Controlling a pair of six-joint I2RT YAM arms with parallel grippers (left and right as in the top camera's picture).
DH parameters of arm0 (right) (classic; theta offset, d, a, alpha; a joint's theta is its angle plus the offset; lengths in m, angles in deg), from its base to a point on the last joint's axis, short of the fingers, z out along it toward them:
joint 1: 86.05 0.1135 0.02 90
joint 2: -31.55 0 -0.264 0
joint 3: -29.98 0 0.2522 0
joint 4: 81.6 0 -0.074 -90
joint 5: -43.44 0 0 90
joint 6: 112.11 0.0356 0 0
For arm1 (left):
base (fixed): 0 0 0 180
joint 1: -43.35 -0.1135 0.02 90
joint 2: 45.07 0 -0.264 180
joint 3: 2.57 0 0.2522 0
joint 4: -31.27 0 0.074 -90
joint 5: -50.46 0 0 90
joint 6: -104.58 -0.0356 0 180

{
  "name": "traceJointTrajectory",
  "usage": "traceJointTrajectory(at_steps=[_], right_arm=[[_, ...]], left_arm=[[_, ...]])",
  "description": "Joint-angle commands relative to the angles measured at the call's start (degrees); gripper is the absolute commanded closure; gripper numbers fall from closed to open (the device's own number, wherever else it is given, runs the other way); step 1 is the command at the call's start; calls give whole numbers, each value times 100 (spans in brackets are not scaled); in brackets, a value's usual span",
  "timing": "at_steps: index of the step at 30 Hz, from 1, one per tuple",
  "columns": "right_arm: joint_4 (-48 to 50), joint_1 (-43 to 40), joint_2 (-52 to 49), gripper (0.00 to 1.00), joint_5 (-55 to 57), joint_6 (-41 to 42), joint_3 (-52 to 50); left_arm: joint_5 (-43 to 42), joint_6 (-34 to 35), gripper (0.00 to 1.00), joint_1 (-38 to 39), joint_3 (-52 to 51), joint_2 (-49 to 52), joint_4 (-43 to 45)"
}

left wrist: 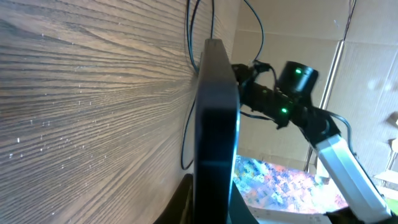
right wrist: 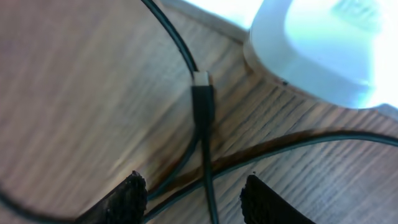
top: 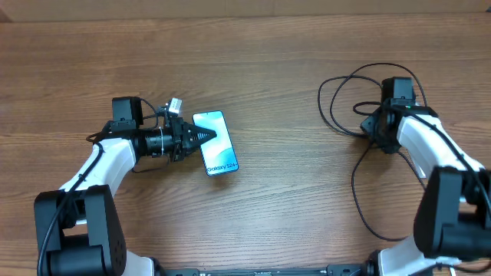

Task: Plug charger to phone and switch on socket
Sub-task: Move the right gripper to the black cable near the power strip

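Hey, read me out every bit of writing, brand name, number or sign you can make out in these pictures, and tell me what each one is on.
"Galaxy S24+": on the lit screen of the phone, read in the overhead view.
Left wrist view: the phone shows only its dark edge, with no writing visible.
Right wrist view: no text, labels or signs can be made out.
Nothing else in any view is legible.

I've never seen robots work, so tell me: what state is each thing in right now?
phone: screen lit, nothing plugged in.
charger: lying loose, plug tip free.
left gripper: shut on phone.
right gripper: open, above the charger's tip, holding nothing.
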Motion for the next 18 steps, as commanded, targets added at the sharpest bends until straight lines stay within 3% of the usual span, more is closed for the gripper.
traceJointTrajectory(at_steps=[1,18], right_arm=[[98,-24,-162,51,205,-79,15],[538,-162,-192,57,358,-227,-79]], left_arm=[[-317,-109,96,11,63,-2,22],[-315,-109,96,11,63,-2,22]])
